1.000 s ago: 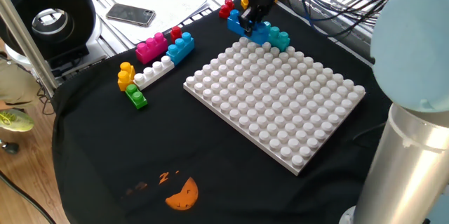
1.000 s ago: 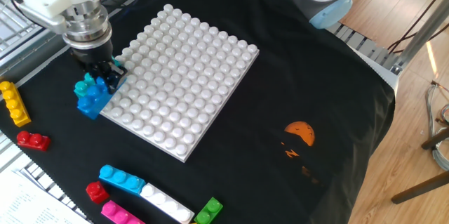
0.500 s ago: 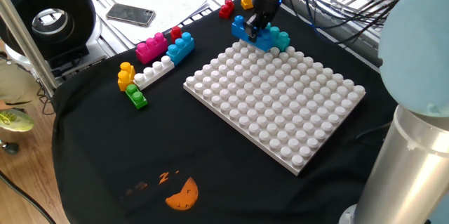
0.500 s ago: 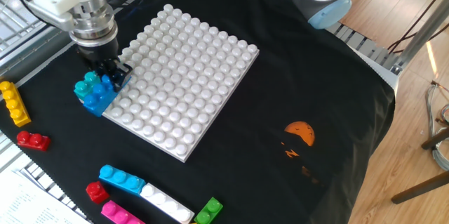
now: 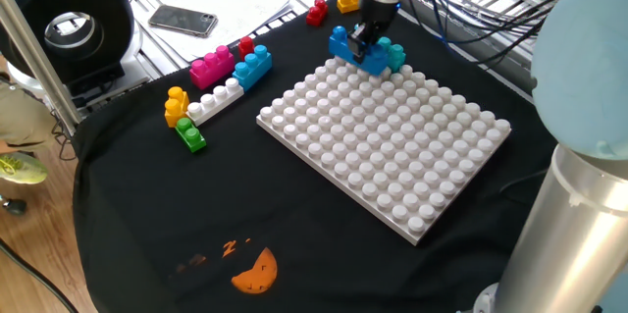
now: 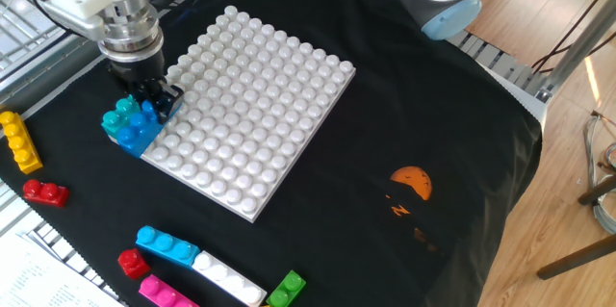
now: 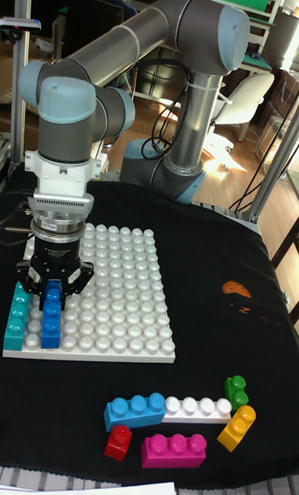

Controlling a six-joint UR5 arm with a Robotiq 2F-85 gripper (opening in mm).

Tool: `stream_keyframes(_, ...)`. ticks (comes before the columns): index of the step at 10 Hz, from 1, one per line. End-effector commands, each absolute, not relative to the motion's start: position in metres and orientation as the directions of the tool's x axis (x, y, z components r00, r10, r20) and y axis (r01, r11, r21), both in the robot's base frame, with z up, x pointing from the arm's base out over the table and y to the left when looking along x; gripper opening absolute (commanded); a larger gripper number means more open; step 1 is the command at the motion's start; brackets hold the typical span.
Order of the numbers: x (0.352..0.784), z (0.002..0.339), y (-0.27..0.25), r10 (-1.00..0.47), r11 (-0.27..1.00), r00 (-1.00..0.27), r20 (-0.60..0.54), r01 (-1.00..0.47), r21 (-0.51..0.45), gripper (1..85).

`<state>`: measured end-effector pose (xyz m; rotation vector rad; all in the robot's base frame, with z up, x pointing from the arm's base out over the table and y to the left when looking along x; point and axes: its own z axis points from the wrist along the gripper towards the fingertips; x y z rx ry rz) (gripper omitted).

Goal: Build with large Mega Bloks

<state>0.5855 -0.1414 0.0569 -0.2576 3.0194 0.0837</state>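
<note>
My gripper (image 7: 51,289) is shut on a blue Mega Blok (image 7: 51,316), fingers on either side of its upper end. The blue brick (image 5: 351,50) sits over the left side of the white studded baseplate (image 7: 116,296). A teal brick (image 7: 16,319) lies a little to its left, on the plate's left edge column. In the other fixed view the gripper (image 6: 151,103) stands over the blue brick (image 6: 144,126) and the teal brick (image 6: 119,119).
A loose group lies near the table's front: light blue (image 7: 134,410), white (image 7: 198,409), green (image 7: 236,392), yellow (image 7: 237,427), red (image 7: 118,443) and pink (image 7: 174,449) bricks. A yellow brick (image 6: 19,141) and a red one (image 6: 45,192) lie apart. A phone (image 5: 183,21) rests off the cloth.
The gripper has carried the blue brick a little sideways, over the baseplate's left side. The teal brick and the loose bricks have stayed put.
</note>
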Motion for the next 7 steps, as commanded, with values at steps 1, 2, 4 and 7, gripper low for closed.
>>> stream_keyframes(1,0.578,0.053,-0.139,-0.15,0.985,-0.983,-0.108,-0.158,0.07,1.0)
stream_keyframes(2,0.579,0.052,-0.139,-0.117,0.99,-0.987,-0.11,-0.125,0.07,1.0)
stream_keyframes(4,0.581,0.048,-0.139,-0.086,0.993,-0.99,-0.114,-0.095,0.072,1.0)
stream_keyframes(7,0.584,0.041,-0.138,-0.073,0.994,-0.99,-0.121,-0.082,0.072,1.0)
